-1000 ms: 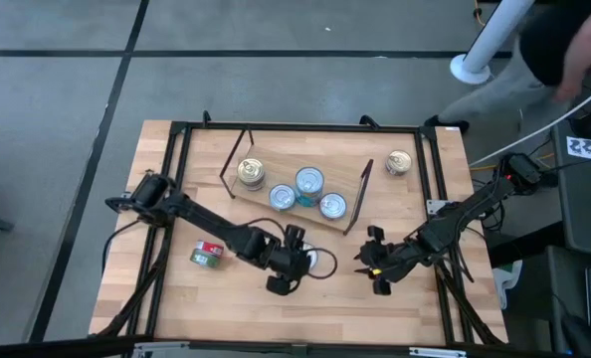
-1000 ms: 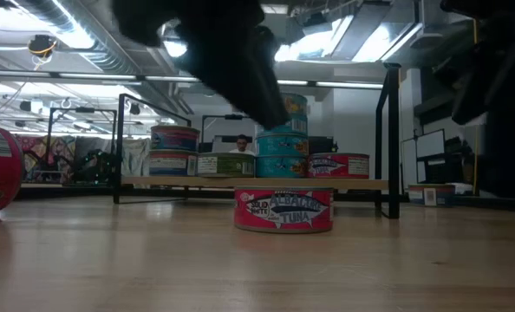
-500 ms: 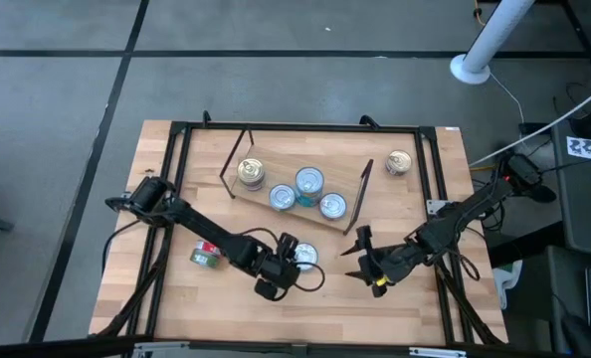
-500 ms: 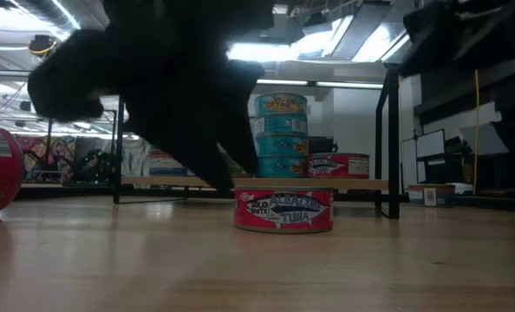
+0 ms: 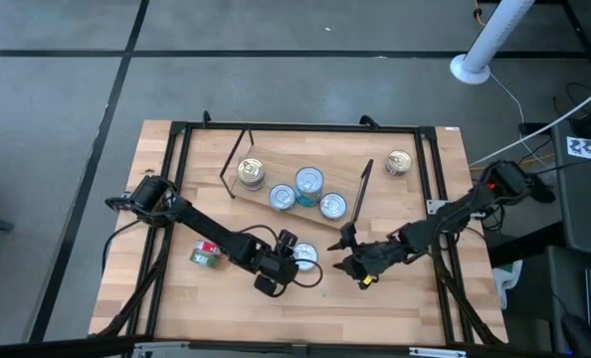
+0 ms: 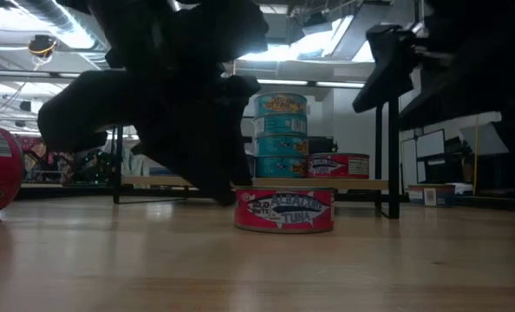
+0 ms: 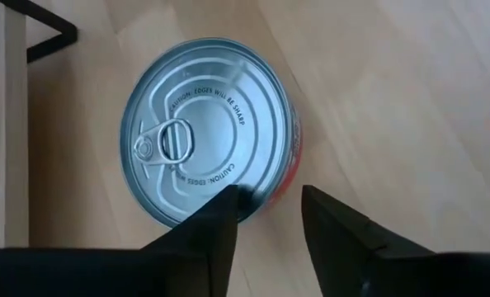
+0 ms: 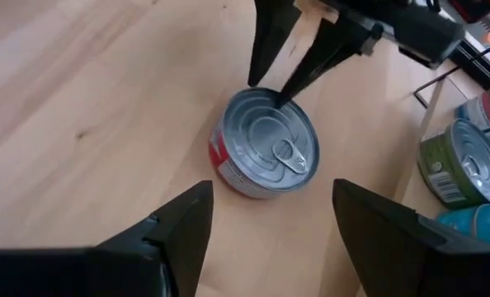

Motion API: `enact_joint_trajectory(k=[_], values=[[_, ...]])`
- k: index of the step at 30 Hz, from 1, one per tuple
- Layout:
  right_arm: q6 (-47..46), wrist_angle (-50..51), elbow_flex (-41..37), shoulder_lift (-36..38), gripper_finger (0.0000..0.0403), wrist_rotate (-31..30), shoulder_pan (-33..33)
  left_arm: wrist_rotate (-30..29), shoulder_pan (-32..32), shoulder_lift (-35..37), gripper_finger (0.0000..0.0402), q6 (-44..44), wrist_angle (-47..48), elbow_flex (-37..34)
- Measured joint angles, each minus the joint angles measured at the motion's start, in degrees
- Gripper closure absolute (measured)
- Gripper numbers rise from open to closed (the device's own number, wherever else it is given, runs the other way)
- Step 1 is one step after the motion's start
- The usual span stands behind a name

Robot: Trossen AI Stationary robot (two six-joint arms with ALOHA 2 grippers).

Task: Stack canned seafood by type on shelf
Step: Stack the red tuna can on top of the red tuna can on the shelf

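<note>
Right gripper (image 5: 347, 257) has moved in from the right since half a second ago; it now hovers just beside the red-labelled tin (image 5: 304, 256), fingers spread wide, holding nothing. Left gripper (image 5: 288, 261) stays low on the tin's other side, fingers a narrow gap apart, one tip at the lid's rim (image 7: 233, 198), grasping nothing.

Tin sits flat on the wooden tabletop (image 5: 405, 303), in front of the shelf (image 5: 286, 174). Shelf carries four stacks. One tin (image 5: 399, 162) stands beyond the shelf's right end; another (image 5: 206, 256) lies behind the left gripper.

Bare wood toward the near edge.
</note>
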State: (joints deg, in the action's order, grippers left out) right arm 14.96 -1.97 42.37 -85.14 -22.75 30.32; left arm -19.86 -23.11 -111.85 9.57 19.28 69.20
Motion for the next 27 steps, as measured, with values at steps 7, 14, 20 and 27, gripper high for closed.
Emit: enact_joint_trajectory(k=[7, 14, 20, 27], values=[[3.39, -2.48, 0.00, -1.99, 0.0155, 2.41, -0.87, -0.34, 0.02, 0.02, 0.0319, 3.35, -3.29, -1.06], [3.74, -2.79, 0.00, -2.58, 0.0155, 2.87, -0.74, -0.55, 0.38, -0.95, 0.0356, 4.20, -4.96, -0.99], [3.76, -2.70, 0.00, -2.58, 0.0155, 2.87, -0.74, -0.26, 1.04, -0.99, 0.0397, 3.44, -7.22, -1.01], [3.76, -2.65, 0.00, -2.58, 0.0155, 2.81, -0.74, 0.42, 2.07, -1.04, 0.0400, -1.59, -9.35, -1.10]])
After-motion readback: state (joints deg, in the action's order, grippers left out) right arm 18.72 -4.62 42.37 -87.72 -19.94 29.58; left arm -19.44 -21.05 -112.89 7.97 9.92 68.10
